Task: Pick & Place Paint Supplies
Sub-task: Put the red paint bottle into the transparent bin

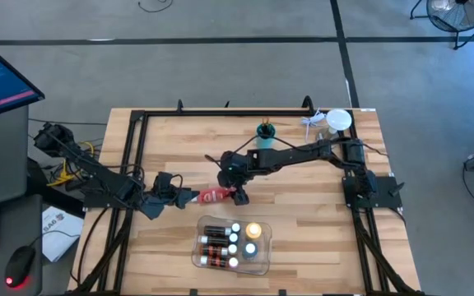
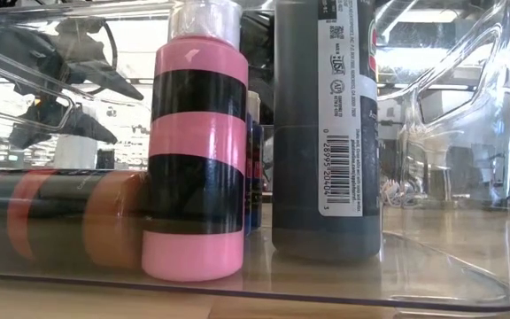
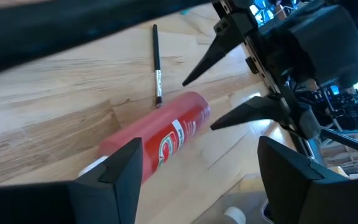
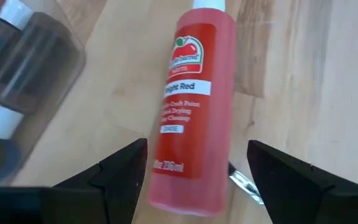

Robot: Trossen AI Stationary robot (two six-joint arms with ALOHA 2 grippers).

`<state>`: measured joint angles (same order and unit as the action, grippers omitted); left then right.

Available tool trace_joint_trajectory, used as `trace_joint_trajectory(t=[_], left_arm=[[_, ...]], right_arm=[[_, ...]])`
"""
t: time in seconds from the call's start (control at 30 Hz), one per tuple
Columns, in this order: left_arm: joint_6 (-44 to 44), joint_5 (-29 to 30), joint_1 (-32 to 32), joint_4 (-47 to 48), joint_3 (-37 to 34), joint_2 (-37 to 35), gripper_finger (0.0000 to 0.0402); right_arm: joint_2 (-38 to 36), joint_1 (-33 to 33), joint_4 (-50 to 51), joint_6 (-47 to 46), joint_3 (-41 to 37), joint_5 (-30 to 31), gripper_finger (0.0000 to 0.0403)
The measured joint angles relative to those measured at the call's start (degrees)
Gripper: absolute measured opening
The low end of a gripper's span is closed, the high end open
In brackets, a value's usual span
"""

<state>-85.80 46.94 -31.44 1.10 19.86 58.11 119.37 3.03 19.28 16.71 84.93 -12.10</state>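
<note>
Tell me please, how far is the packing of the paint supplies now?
Done: several white-capped paint bottles and a yellow one already sit in the clear tray. In hand: nothing is gripped; the red paint bottle lies on the table between the open left gripper and the open right gripper. Left: this bottle and a thin brush beside it.

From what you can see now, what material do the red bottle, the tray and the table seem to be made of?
Red bottle: probably soft glossy plastic, with a paper-like printed label and a white cap. Tray: clear hard plastic; the bottles show through its walls and it reflects light. Table: light wood in joined strips with visible grain, smooth, maybe sealed.
</note>
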Motion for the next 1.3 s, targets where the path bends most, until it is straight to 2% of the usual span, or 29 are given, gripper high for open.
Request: trace_joint_trajectory(t=[0.27,0.5,0.8,1.3], left_arm=[[0.0,-0.2,0.0,-0.4,0.0,0.0,0.0221],[0.0,-0.4,0.0,-0.7,0.0,0.0,0.0218],[0.3,-0.9,0.0,-1.0,0.0,0.0,0.0218],[0.5,-0.9,0.0,-1.0,0.0,0.0,0.0218]], right_arm=[[1.3,0.1,-1.2,1.8,0.1,-0.3,0.0270],[4.5,-0.7,2.7,-1.3,-0.3,-1.6,0.0270],[5.5,-0.5,0.9,-3.3,0.0,-1.6,0.0270],[5.5,0.5,3.0,-4.8,5.6,-1.6,0.0270]])
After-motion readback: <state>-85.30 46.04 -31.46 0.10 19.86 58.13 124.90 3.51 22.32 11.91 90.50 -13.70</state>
